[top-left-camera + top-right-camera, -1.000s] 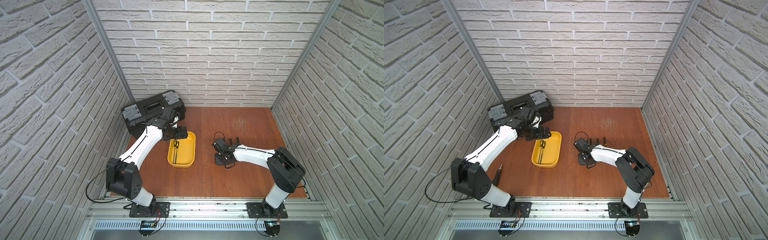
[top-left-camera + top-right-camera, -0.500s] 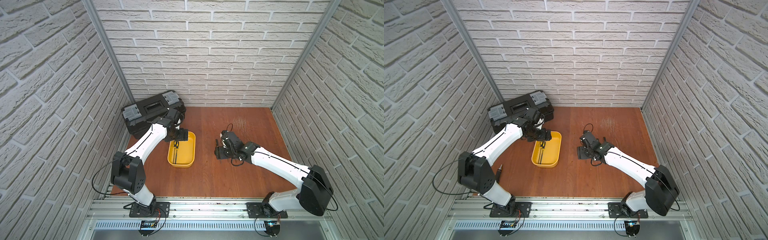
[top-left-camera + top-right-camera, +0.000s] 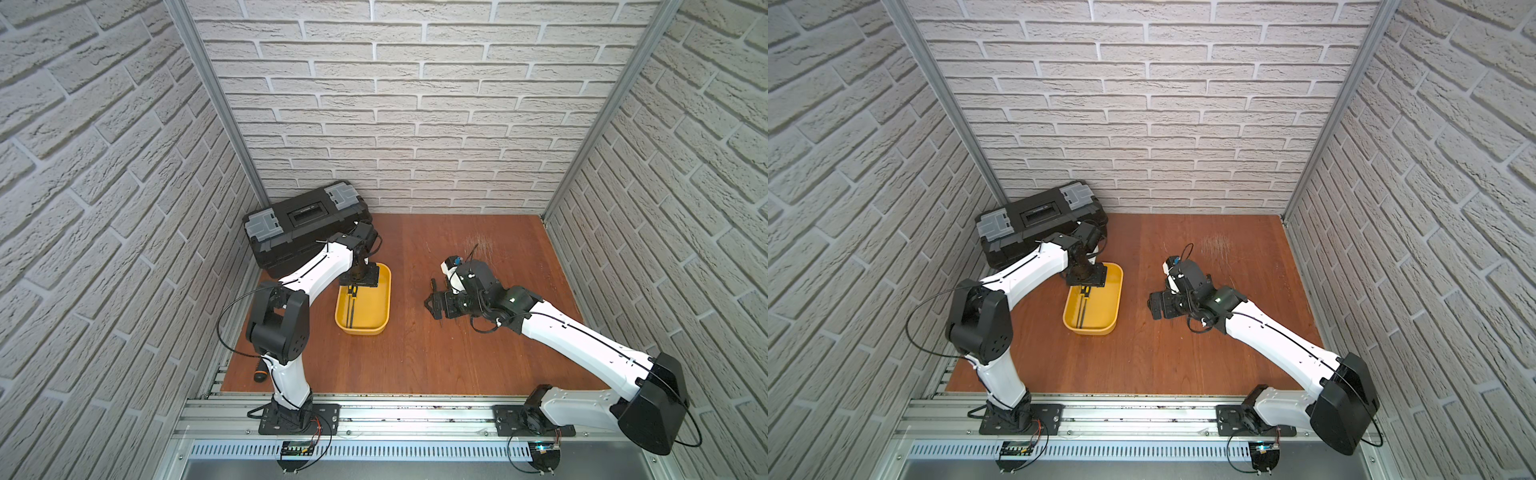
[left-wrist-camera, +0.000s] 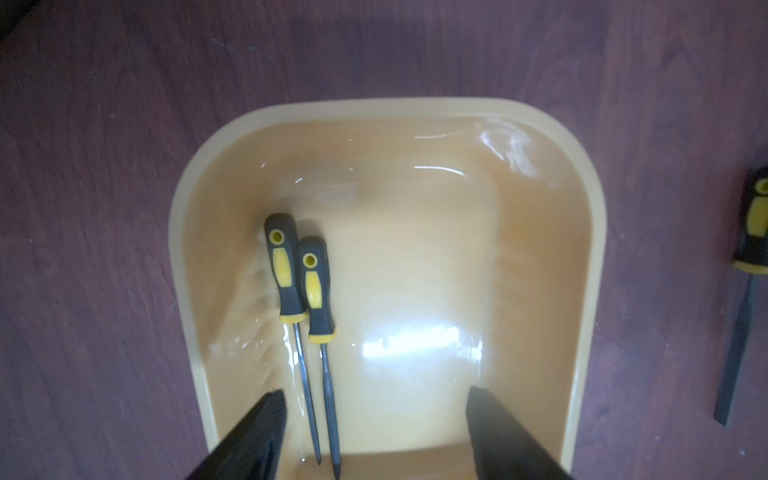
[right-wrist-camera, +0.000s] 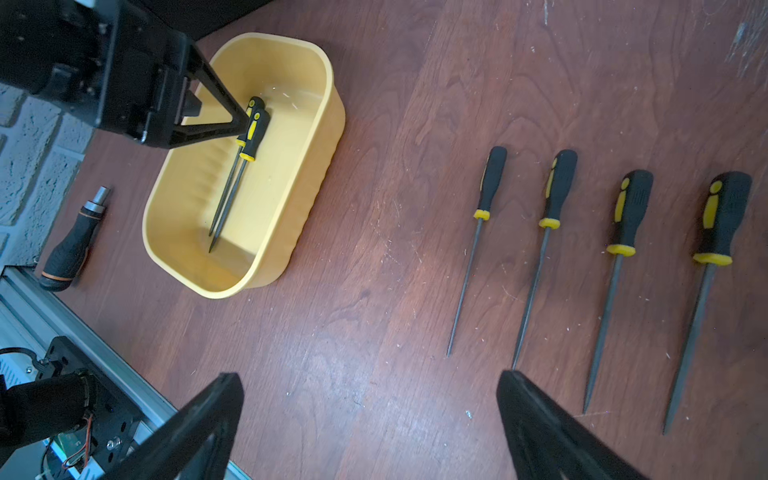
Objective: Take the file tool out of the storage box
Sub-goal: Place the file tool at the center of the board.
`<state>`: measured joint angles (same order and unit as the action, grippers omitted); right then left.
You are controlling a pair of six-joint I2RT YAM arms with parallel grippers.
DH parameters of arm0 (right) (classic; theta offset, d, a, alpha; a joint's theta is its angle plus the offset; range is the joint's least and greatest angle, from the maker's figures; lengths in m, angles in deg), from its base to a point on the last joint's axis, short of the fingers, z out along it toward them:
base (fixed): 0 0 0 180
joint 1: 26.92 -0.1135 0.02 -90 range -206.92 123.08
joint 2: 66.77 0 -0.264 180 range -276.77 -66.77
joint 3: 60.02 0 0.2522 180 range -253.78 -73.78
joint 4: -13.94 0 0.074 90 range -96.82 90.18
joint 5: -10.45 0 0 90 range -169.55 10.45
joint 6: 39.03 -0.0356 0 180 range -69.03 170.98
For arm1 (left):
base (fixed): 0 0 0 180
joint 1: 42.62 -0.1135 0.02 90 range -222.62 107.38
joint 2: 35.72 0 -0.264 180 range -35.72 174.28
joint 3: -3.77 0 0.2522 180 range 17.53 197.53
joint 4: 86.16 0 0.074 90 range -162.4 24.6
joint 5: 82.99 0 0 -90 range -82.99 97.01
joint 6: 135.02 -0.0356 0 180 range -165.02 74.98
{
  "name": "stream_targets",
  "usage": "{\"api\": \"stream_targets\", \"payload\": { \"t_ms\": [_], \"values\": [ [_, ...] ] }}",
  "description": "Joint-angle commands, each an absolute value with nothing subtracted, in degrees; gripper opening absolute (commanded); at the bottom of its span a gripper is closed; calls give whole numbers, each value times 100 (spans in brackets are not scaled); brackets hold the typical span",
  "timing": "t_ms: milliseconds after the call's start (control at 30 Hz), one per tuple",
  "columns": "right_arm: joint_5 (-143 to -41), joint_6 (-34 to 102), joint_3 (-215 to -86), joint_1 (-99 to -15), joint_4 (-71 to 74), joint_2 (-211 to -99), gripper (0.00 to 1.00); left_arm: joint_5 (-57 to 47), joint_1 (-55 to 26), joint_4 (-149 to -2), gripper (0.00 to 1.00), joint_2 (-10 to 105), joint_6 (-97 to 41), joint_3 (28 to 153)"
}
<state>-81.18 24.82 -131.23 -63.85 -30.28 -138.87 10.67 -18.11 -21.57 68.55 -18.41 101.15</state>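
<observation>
left gripper (image 4: 374, 399) moving down over the storage box (image 4: 590, 249), jaws spread, two files (image 4: 318, 286) lying inside, right gripper (image 5: 370, 382) gaping, nothing held

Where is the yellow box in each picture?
Top view: the storage box sits left of centre, in front of the black toolbox.
Top view: again left of centre, in front of that toolbox.
Left wrist: it fills the middle.
Right wrist: upper left part.
Shared landmark: the two files lying side by side inside it.

White brick walls (image 3: 415, 124) enclose a reddish wooden floor (image 3: 415, 357).
</observation>
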Motion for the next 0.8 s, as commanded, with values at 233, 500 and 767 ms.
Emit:
{"api": "stream_targets", "payload": {
  "t_ms": [233,500,767],
  "values": [
    [-8622,2680,-12941,-6296,-2584,-13594,100,1367,-1839,-2295,55,7450,-1777,10301],
    [-8583,2716,-12990,-6265,-2654,-13620,100,1361,-1921,-2432,50,7590,-1760,10227],
    [-8561,2732,-13027,-6252,-2672,-13653,100,1288,-2056,-2546,47,7709,-1674,10100]
  ]
}}
